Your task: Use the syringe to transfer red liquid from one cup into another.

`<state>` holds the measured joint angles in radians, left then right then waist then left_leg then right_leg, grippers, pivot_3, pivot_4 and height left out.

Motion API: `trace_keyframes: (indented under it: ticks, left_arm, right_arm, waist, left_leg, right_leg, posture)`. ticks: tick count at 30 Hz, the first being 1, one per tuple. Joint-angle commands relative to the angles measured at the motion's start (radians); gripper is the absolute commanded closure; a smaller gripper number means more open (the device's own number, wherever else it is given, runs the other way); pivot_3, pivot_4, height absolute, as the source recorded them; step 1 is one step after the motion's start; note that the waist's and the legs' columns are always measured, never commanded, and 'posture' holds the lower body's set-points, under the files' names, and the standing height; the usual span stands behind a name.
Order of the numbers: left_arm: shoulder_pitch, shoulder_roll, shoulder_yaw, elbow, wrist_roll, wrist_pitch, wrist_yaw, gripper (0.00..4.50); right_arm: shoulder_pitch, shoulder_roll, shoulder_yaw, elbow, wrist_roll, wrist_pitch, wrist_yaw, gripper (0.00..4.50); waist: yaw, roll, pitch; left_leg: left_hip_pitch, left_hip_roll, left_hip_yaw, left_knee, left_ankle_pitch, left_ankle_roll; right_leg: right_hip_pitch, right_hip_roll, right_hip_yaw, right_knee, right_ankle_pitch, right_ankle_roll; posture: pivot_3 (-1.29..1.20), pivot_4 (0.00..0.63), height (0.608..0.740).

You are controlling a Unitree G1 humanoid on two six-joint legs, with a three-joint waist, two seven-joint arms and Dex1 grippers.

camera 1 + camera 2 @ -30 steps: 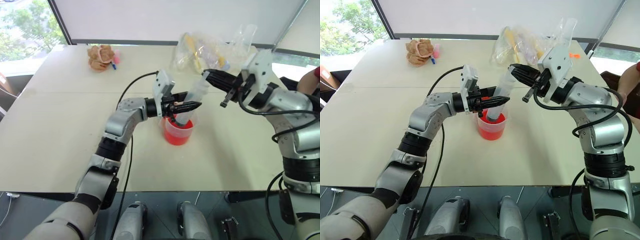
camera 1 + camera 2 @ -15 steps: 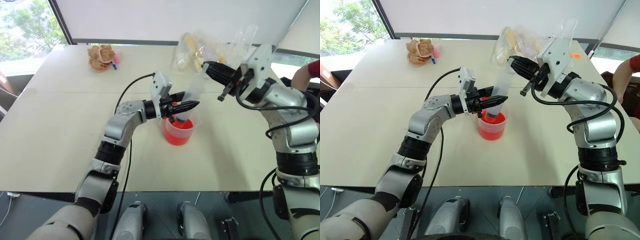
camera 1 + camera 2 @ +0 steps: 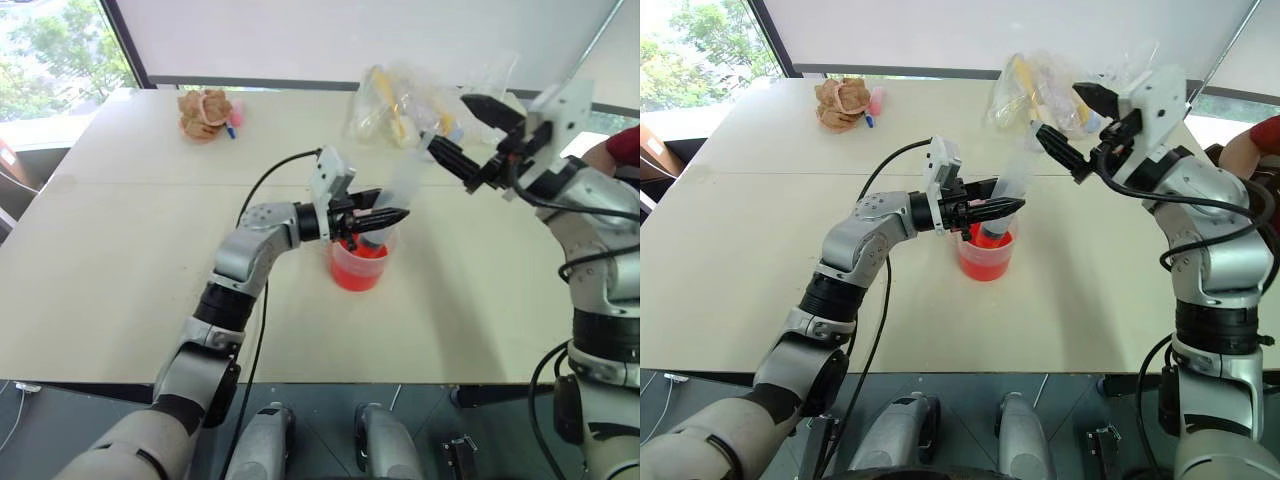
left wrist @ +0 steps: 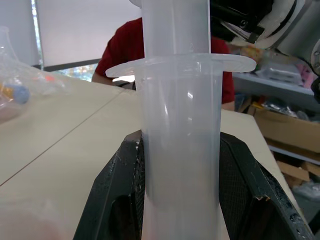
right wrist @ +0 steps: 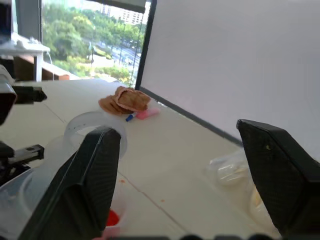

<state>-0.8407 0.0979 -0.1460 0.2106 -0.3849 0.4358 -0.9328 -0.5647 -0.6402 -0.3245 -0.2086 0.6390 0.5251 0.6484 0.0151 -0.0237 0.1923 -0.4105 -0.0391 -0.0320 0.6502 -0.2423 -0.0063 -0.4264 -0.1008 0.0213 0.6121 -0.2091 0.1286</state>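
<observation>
Left gripper [image 3: 385, 216] clamped tight on the barrel of the syringe [image 3: 392, 195], black fingers [image 4: 120, 195] pressed against both sides of the clear tube just under its flange. Held this way, presumably, to keep the barrel steady while the plunger gets worked from above. Directly below that grip, orange tip sunk in the red liquid [image 3: 357, 269] inside the larger cup [image 3: 360, 260], which sits on the table [image 3: 130, 260] right beneath the gripper.

Right gripper [image 3: 468, 135] spread wide, one finger above and one below, holding nothing, hanging just beside the syringe's upper end and seemingly apart from the plunger top. Likely placed there to take the plunger, or freshly off it; hard to tell which.

Long axis tilted, not upright: nose aimed down into the cup, plunger end leaning up and away toward the open right gripper. Barrel looks clear and mostly empty through the left wrist camera, but drawing up the liquid appears already done.

Beyond the right gripper, crinkled clear plastic bags [image 3: 405, 100]. Far off from the left gripper, a small tan toy [image 3: 203, 113] at the table's far side. Smaller receiving cup not made out with any certainty.
</observation>
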Motion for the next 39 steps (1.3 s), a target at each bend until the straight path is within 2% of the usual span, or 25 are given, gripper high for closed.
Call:
trace_keyframes:
  ticks: [1, 3, 5, 9, 15, 19, 23, 31, 39]
  left_arm:
    - [-0.027, 0.009, 0.026, -0.062, -0.034, 0.018, 0.003, 3.11]
    - [-0.026, 0.01, 0.029, -0.069, -0.042, 0.026, 0.007, 3.11]
    - [-0.027, 0.011, 0.044, -0.074, -0.056, 0.032, 0.017, 3.11]
    - [-0.065, 0.008, 0.099, -0.091, -0.109, 0.066, 0.054, 3.11]
    - [-0.191, 0.031, 0.154, -0.045, -0.119, 0.024, 0.072, 3.11]
    - [-0.29, 0.048, 0.164, 0.157, -0.036, -0.141, 0.077, 3.11]
    - [-0.343, 0.033, 0.161, 0.384, 0.024, -0.308, 0.064, 3.11]
    - [-0.376, 0.001, 0.172, 0.622, 0.071, -0.458, 0.024, 3.11]
    - [-0.381, -0.004, 0.175, 0.657, 0.098, -0.499, 0.002, 3.11]
  right_arm:
    - [0.076, -0.009, -0.229, -0.061, 0.258, 0.128, -0.045, 0.61]
    - [0.108, -0.011, -0.28, -0.083, 0.354, 0.169, -0.069, 0.61]
    - [0.16, -0.02, -0.309, -0.102, 0.376, 0.185, -0.085, 0.61]
    - [0.222, -0.031, -0.28, -0.134, 0.346, 0.176, -0.097, 0.61]
    - [0.209, -0.045, -0.24, -0.127, 0.302, 0.138, -0.109, 0.61]
    - [0.169, -0.077, -0.137, -0.067, 0.096, 0.032, -0.141, 0.61]
    - [0.142, -0.082, -0.07, -0.066, 0.026, -0.02, -0.115, 0.61]
    - [0.023, -0.08, 0.046, -0.063, -0.094, -0.085, -0.11, 0.61]
    - [-0.248, -0.018, 0.2, 0.204, -0.28, -0.301, -0.05, 0.61]
  waist:
    - [-0.001, 0.0, 0.0]
    - [-0.005, 0.001, 0.0]
    - [-0.009, 0.001, 0.0]
    - [-0.013, 0.001, 0.0]
    - [-0.008, 0.001, 0.0]
    - [-0.005, 0.001, 0.0]
    - [-0.005, 0.001, 0.0]
    - [-0.004, 0.001, 0.0]
    - [-0.012, 0.001, 0.0]
  left_leg:
    - [0.0, 0.0, -0.001, 0.0, 0.0, 0.0]
    - [0.0, 0.0, -0.001, 0.0, 0.0, 0.001]
    - [0.002, 0.001, 0.0, 0.0, 0.0, 0.001]
    - [0.002, 0.001, 0.0, 0.0, 0.0, 0.001]
    - [0.001, 0.001, 0.001, 0.001, 0.0, 0.001]
    - [0.001, -0.001, 0.003, 0.001, 0.0, 0.001]
    - [0.001, -0.001, 0.003, 0.001, 0.0, 0.001]
    - [0.0, -0.001, 0.003, 0.001, 0.0, 0.001]
    - [0.0, -0.001, 0.003, 0.0, 0.0, 0.001]
  right_leg:
    - [0.0, 0.0, 0.0, 0.0, 0.0, 0.0]
    - [0.0, 0.0, 0.001, 0.0, 0.0, 0.0]
    - [0.0, 0.0, 0.001, 0.0, 0.0, 0.0]
    - [0.0, 0.001, 0.001, 0.001, 0.0, 0.0]
    - [0.0, 0.002, 0.001, 0.0, 0.0, 0.0]
    - [0.0, 0.002, 0.001, 0.0, 0.0, 0.0]
    - [0.001, 0.003, 0.001, 0.0, 0.0, 0.0]
    - [0.0, 0.003, 0.001, 0.0, 0.0, 0.0]
    - [0.0, 0.003, 0.0, 0.0, 0.0, 0.0]
  posture:
    - [0.0, 0.15, 0.737]
    - [0.0, 0.15, 0.737]
    - [0.0, 0.15, 0.737]
    - [0.0, 0.15, 0.737]
    - [0.0, 0.15, 0.737]
    - [0.0, 0.15, 0.737]
    - [0.0, 0.15, 0.737]
    - [0.0, 0.15, 0.737]
    - [0.0, 0.15, 0.737]
